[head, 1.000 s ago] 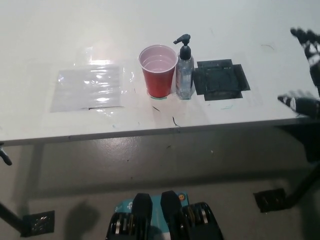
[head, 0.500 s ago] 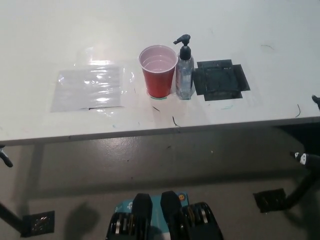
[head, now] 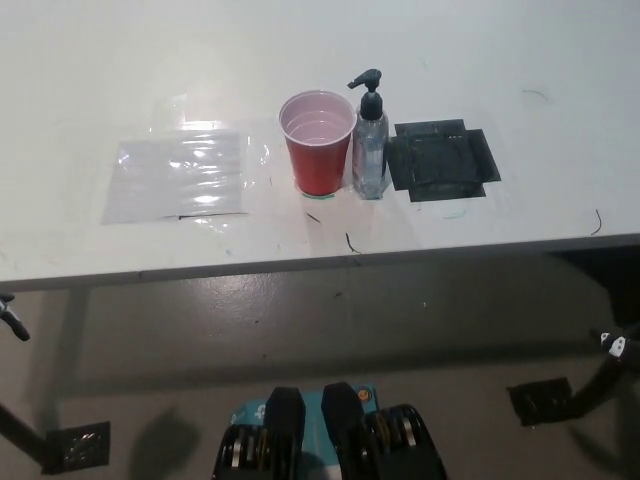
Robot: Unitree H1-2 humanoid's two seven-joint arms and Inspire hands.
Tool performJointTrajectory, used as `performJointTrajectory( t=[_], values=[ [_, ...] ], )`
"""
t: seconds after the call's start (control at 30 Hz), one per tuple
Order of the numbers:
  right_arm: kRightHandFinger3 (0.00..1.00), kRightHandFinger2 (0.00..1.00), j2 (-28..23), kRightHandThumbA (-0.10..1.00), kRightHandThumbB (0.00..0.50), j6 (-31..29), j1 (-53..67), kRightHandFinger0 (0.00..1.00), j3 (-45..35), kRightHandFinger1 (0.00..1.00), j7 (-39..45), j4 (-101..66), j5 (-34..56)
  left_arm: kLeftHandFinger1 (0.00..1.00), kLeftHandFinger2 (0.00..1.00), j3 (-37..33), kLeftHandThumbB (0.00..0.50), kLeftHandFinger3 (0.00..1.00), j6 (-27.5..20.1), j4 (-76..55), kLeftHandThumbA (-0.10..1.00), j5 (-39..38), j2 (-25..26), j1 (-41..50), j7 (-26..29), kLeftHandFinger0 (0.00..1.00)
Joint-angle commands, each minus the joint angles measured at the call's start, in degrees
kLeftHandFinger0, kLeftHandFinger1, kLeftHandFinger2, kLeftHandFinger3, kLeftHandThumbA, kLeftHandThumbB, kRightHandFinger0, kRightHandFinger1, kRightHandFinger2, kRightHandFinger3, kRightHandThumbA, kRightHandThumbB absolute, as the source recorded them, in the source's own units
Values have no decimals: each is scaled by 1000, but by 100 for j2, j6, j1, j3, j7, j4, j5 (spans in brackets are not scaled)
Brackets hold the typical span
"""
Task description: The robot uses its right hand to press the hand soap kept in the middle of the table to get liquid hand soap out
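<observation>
The hand soap — a clear bottle with a black pump — stands upright in the middle of the white counter, untouched. Just left of it, touching or nearly so, stands a red cup; just right lies a black taped patch. Farther left a clear plastic sheet lies flat. Only a sliver of the right hand shows at the right edge, below the counter's near edge — whether its fingers are open or closed cannot be told. The left hand is barely visible at the far left edge.
</observation>
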Motion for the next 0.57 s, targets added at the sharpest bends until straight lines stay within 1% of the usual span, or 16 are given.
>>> performJointTrajectory(
  t=[0.0, 0.03, 0.07, 0.13, 0.17, 0.27, 0.3, 0.33, 0.37, 0.4, 0.43, 0.5, 0.53],
  values=[
    [1000, 1000, -50, 1000, 231, -310, -155, 1000, -191, 1000, -104, -49, 721, 1000, 983, 89, 164, 762, 106, -140, 1000, -46, 122, -23, 277, 1000],
    [1000, 1000, -58, 1000, 252, -319, -163, 1000, -187, 1000, -105, -43, 727, 1000, 987, 83, 168, 756, 106, -139, 1000, -54, 125, -19, 283, 1000],
    [1000, 1000, -63, 1000, 259, -323, -164, 1000, -180, 1000, -111, -40, 734, 1000, 989, 81, 167, 754, 106, -137, 1000, -60, 128, -19, 286, 1000],
    [1000, 1000, -70, 1000, 246, -304, -162, 1000, -161, 1000, -103, -54, 742, 1000, 995, 69, 161, 772, 106, -119, 1000, -59, 138, -22, 304, 1000],
    [1000, 1000, -72, 1000, 262, -303, -175, 1000, -140, 1000, -143, -37, 697, 1000, 997, 93, 159, 783, 106, -114, 1000, -59, 118, -26, 291, 1000],
    [1000, 1000, -105, 1000, 256, -278, -193, 1000, -135, 1000, -139, -47, 735, 1000, 1000, 34, 159, 809, 106, -106, 1000, -111, 130, -4, 352, 1000],
    [1000, 1000, -103, 1000, 253, -288, -197, 1000, -138, 1000, -138, -51, 764, 1000, 1000, 24, 145, 812, 106, -89, 1000, -159, 140, -5, 363, 1000],
    [1000, 1000, -98, 1000, 241, -302, -201, 1000, -140, 1000, -135, -38, 799, 1000, 1000, 4, 137, 821, 106, -74, 1000, -154, 157, -5, 375, 1000],
    [1000, 1000, -97, 1000, 241, -305, -203, 1000, -140, 1000, -136, -35, 814, 1000, 1000, -3, 136, 825, 106, -72, 1000, -154, 162, -5, 382, 1000],
    [1000, 1000, -113, 1000, 254, -210, -212, 1000, -140, 1000, -79, -76, 855, 1000, 993, 10, 136, 785, 106, -72, 1000, -266, 139, -3, 415, 1000],
    [1000, 1000, -144, 1000, 252, -187, -228, 1000, -140, 1000, -69, -88, 856, 1000, 992, 10, 136, 785, 106, -72, 1000, -251, 110, 0, 428, 1000],
    [1000, 1000, -169, 1000, 254, -141, -236, 1000, -111, 1000, -83, -109, 791, 1000, 1000, 62, 158, 811, 106, -66, 1000, -165, 53, -10, 404, 1000],
    [1000, 1000, -169, 1000, 254, -141, -236, 1000, -111, 1000, -83, -109, 791, 1000, 1000, 62, 158, 811, 106, -66, 1000, -165, 53, -10, 404, 1000]
  ],
)
